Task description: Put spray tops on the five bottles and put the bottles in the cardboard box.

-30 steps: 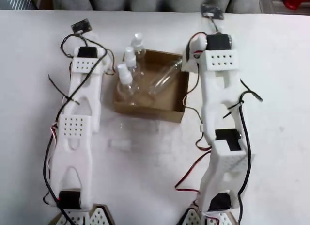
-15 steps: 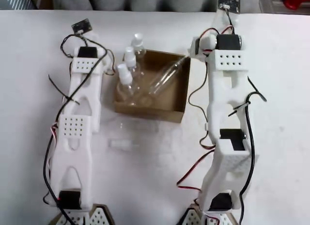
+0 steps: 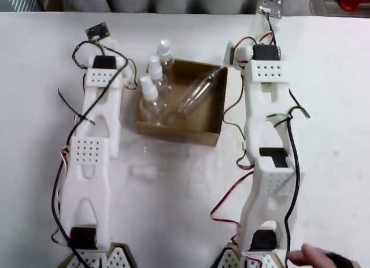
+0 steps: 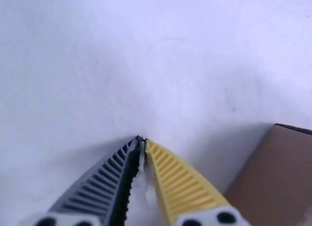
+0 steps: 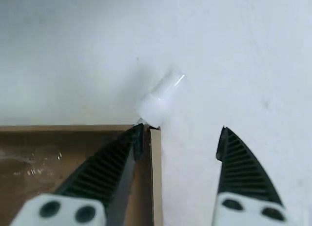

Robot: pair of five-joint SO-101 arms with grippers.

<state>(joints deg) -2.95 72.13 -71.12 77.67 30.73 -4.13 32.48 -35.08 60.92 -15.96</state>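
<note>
Table showing smooth, matt white, no grain. Cardboard box near the table's far edge looking like plain brown card, matt, with a raw cut edge along the rim. Bottles reading as clear, glossy plastic, catching highlights. Spray tops looking like opaque white plastic, smooth. Arms appearing as matt white plastic shells with perforated panels. Left gripper showing ribbed plastic fingers, one grey, one yellow. Right gripper showing ribbed black ones, matt.
</note>
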